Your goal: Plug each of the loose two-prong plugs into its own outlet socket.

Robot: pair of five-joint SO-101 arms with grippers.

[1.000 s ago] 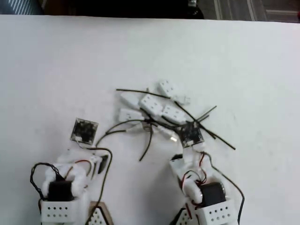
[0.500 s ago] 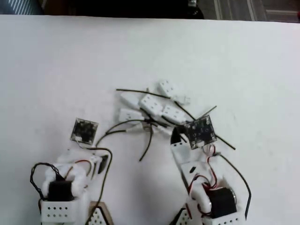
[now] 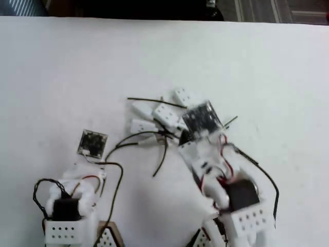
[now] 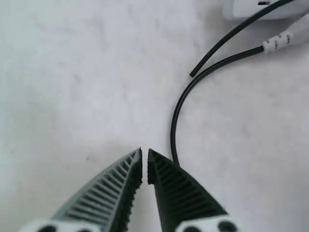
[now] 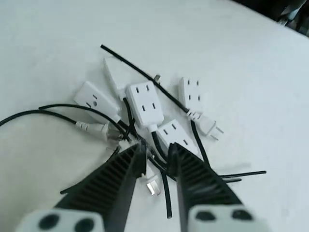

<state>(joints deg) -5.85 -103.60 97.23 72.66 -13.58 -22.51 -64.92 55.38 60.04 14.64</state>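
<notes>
r jaws part-cover an outlet point(image 5: 176, 133)

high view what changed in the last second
The right arm reached forward, bringing the right gripper over the outlets, open and holding nothing. The left arm, the outlets and the cords stayed put.

No words, numbers or signs can be read on the outlets point(image 5: 144, 104), the plugs or the bench point(image 3: 267, 67).
</notes>
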